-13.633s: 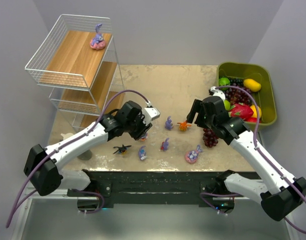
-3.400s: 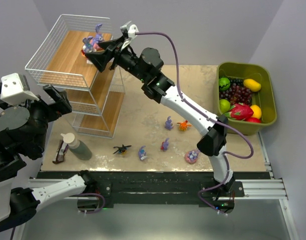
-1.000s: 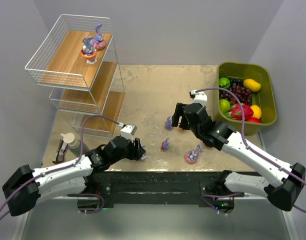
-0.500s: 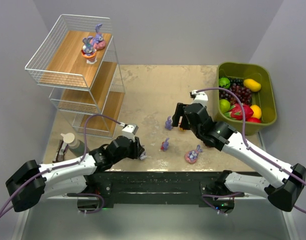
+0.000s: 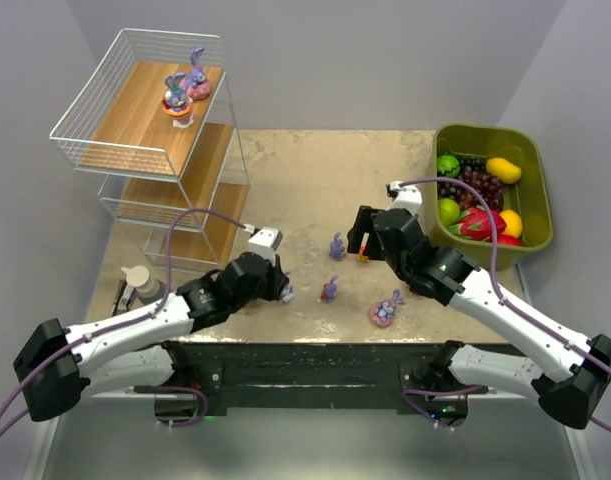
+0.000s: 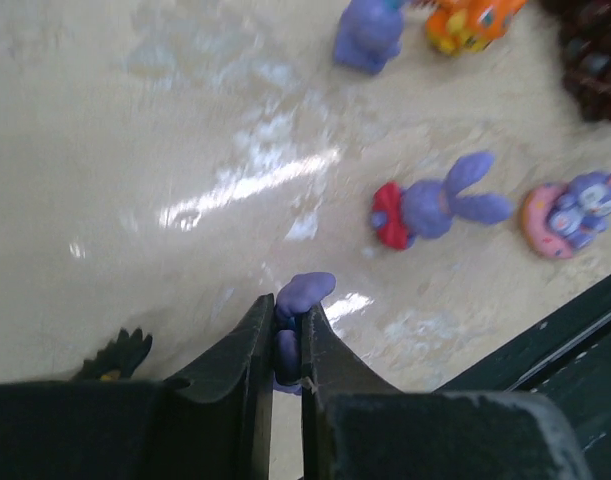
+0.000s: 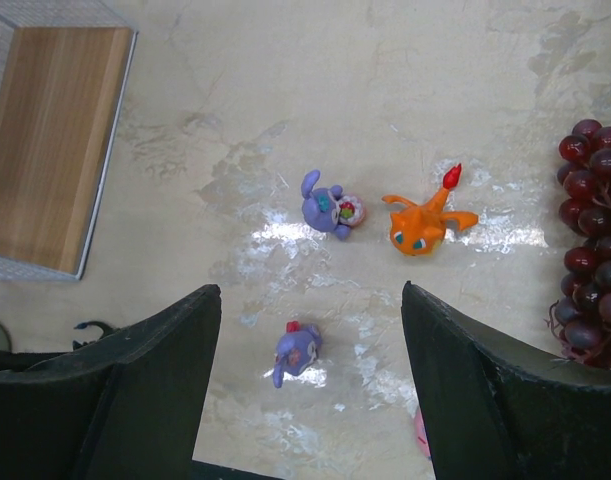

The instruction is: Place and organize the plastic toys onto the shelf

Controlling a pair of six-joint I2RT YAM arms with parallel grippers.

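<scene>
The left hand (image 6: pixel 288 315) was clamped on a small purple plastic bunny figurine (image 6: pixel 303 295), whose head stuck out past the black fingertips, just above the beige marbled desk (image 5: pixel 305 180). In the left wrist view a purple long-eared figurine with a red bow (image 6: pixel 430 207) lay on the desk at 2 o'clock from that hand, a purple figure on a pink round base (image 6: pixel 570 205) lay further out at 2 o'clock, and a black insect-like toy (image 6: pixel 115 355) sat near the fingers at 9 o'clock. In the overhead view the three-tier white wire shelf with light-brown wooden boards (image 5: pixel 135 110) stood well apart from the left hand, between 10 and 11 o'clock, and its top board carried two purple figures, one on an orange base (image 5: pixel 175 97) touching one on a pink base (image 5: pixel 196 82). The right hand (image 7: pixel 310 297) hung over the desk with its fingers spread wide and nothing between them. In its wrist view an orange dragon-like figurine (image 7: pixel 422 225) lay at 2 o'clock, a purple bunny holding something pink (image 7: pixel 328 208) at 12 o'clock, a small purple figure with a red spot (image 7: pixel 295 350) at 6 o'clock, and a dark red grape bunch (image 7: pixel 595 240) at 3 o'clock.
</scene>
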